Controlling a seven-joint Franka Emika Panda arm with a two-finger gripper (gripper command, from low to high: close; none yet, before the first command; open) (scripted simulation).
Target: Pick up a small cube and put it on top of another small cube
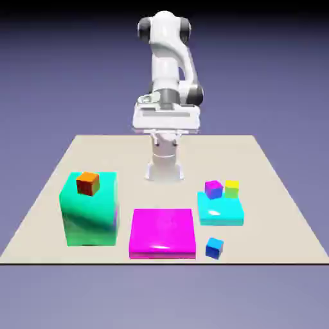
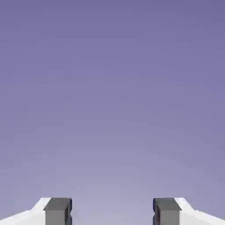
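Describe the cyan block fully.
The cyan block is a low, wide slab with a glossy, plastic-looking surface and softly rounded edges. It lies flat on the beige table, toward the exterior view's right, behind the small blue cube. Its far part meets the small purple cube and small yellow cube; whether they rest on it or just behind is unclear.

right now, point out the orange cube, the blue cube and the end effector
orange cube (image 1: 88,184): exterior view, its middle
blue cube (image 1: 214,248): exterior view, its middle
end effector (image 2: 112,212): hand view, midway between its open fingertips
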